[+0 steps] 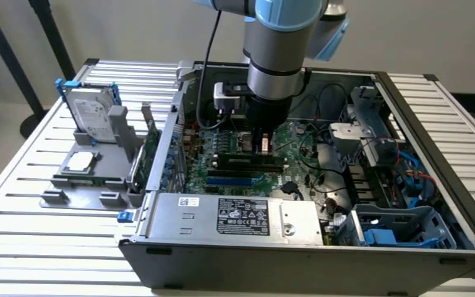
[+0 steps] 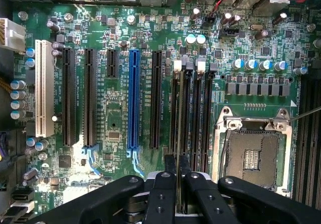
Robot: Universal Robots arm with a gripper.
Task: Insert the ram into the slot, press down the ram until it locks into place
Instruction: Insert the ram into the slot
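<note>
My gripper (image 2: 177, 164) reaches down into the open computer case (image 1: 303, 257) and is shut on the ram (image 2: 178, 123). The ram shows edge-on as a thin strip between the two black fingers (image 2: 169, 170). It runs along the group of parallel black memory slots (image 2: 193, 113) with white end clips, beside the CPU socket, in line with one of the two slots on the group's blue-slot side. I cannot tell whether its lower edge sits in that slot or just above it. In the exterior view the gripper (image 1: 264, 147) stands upright over the black slots (image 1: 246, 164) on the green motherboard.
A blue slot (image 2: 133, 101) and black expansion slots (image 2: 90, 96) lie parallel on one side, the open CPU socket (image 2: 253, 153) on the other. The power supply (image 1: 237, 215), loose cables (image 1: 324, 161) and a blue drive cage (image 1: 394, 229) crowd the case. A hard drive (image 1: 89, 114) stands outside on the table.
</note>
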